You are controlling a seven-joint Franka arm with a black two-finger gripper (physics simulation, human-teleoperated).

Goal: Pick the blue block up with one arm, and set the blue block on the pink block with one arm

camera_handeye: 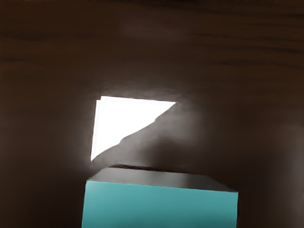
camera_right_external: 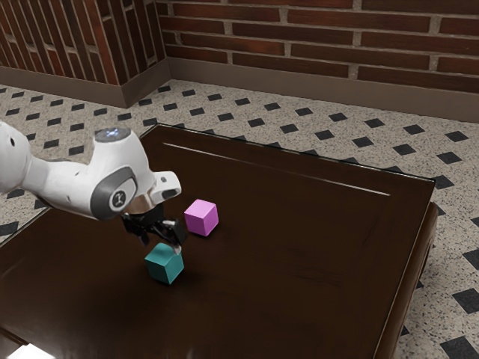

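Observation:
The blue block [camera_right_external: 165,263], teal in colour, sits on the dark wooden table [camera_right_external: 299,247] near its front. My gripper [camera_right_external: 163,242] hangs straight over it, open, with the fingertips just above the block's top face and nothing held. In the wrist view the blue block [camera_handeye: 159,206] lies directly under my hand. The pink block [camera_right_external: 201,218] rests on the table a short way behind the blue one, toward the exterior view's right, beside my hand.
The table's edge [camera_right_external: 419,247] drops off at the exterior view's right onto a tiled floor, with a brick wall [camera_right_external: 314,45] behind. A bright white reflection [camera_handeye: 123,121] shines on the tabletop just beyond the blue block.

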